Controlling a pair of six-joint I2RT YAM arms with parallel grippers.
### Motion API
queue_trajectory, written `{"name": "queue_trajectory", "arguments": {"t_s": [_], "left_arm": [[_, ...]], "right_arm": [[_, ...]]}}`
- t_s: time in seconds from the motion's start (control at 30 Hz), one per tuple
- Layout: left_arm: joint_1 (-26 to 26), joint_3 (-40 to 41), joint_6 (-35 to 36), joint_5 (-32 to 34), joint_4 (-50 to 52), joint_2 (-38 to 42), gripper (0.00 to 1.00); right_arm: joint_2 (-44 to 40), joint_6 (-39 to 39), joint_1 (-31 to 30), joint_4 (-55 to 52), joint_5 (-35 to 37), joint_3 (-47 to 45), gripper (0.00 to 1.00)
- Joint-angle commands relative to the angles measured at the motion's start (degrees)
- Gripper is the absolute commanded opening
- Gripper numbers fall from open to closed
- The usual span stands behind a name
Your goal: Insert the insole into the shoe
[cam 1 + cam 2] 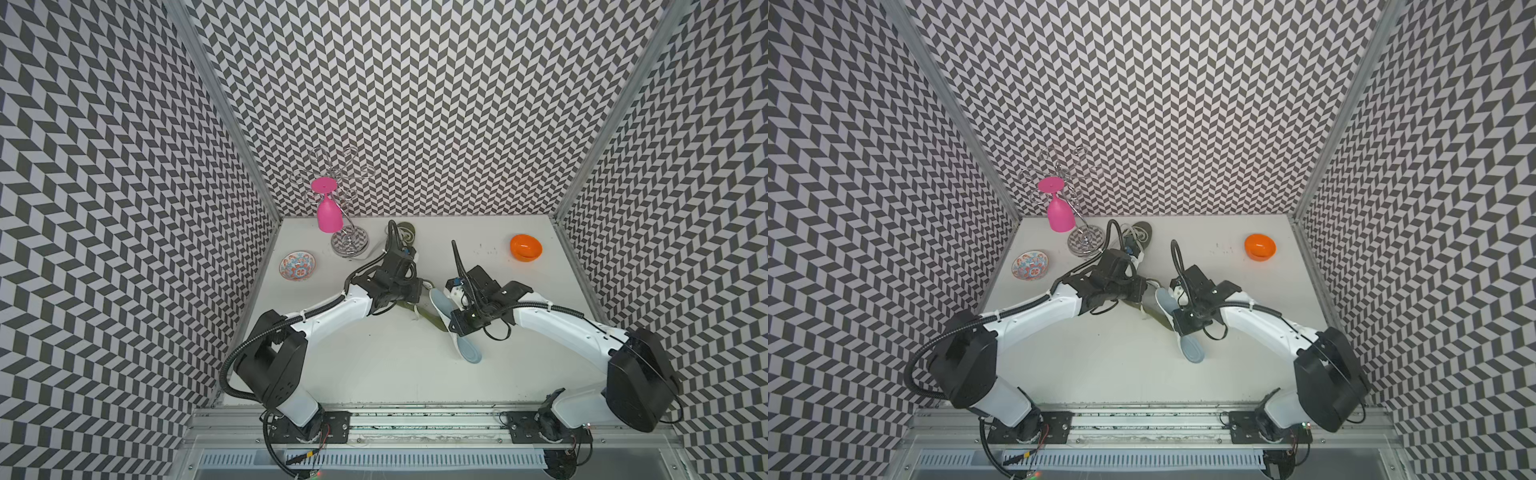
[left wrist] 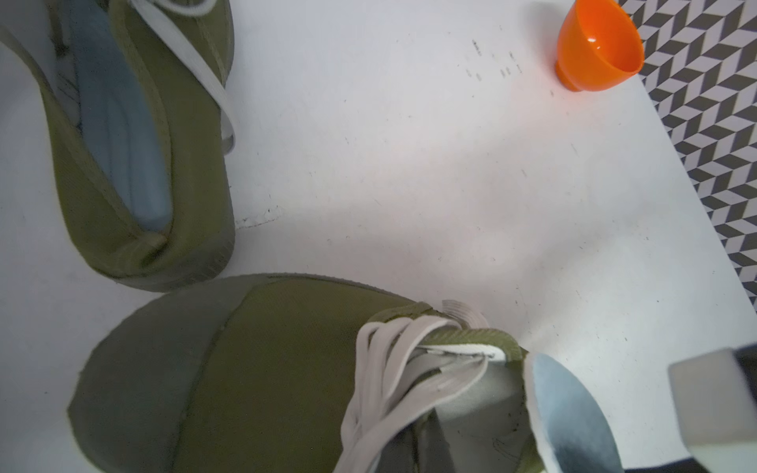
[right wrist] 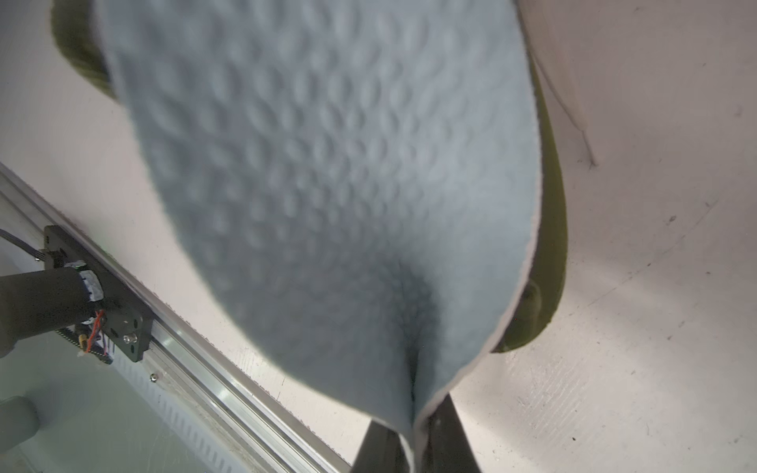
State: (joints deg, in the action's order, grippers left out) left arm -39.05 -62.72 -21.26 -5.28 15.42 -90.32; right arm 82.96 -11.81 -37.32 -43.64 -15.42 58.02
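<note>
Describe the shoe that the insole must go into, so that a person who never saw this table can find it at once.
On the white table, look at its middle. The olive shoe there has the blue-grey insole, held by the right end effector, at its opening. Its twin by the back wall already has a blue insole inside.

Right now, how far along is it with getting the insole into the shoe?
Done: the right gripper has the blue insole pinched. In hand: one end is at the opening of the near shoe, not seated. Left: slide it in, seat it flat, let go. The far shoe already has its own insole.
</note>
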Motion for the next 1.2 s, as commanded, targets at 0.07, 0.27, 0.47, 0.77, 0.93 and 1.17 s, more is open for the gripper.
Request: {"name": "queue_trajectory", "arguments": {"t_s": [0.07, 0.27, 0.47, 0.77, 0.93, 1.17], "left_arm": [[-0.8, 2.5, 4.5, 0.8, -7.9, 3.3, 0.00], [-0.8, 2.9, 8.0, 1.2, -8.7, 3.4, 0.00], [-0.8, 1.8, 8.1, 1.4, -7.6, 1.2, 0.00], [-2.0, 2.5, 11.1, -2.0, -7.7, 4.1, 0.00], [-2.7, 2.8, 13.1, -5.6, -7.0, 5.6, 0.00], [-2.5, 1.0, 13.3, -7.8, -2.8, 4.1, 0.00]], "right_arm": [[1.0, 1.3, -3.0, -5.1, 3.9, 2.8, 0.14], [1.2, 0.8, -5.3, -7.9, 6.5, 4.0, 0.14], [0.5, -0.7, -8.8, -9.0, 6.8, 3.6, 0.14], [3.5, -0.5, -9.2, -8.5, 9.8, 4.8, 0.15], [7.9, 1.1, -8.2, -7.4, 10.2, 8.9, 0.15], [10.8, 1.8, -6.0, -6.0, 11.1, 12.1, 0.15]]}}
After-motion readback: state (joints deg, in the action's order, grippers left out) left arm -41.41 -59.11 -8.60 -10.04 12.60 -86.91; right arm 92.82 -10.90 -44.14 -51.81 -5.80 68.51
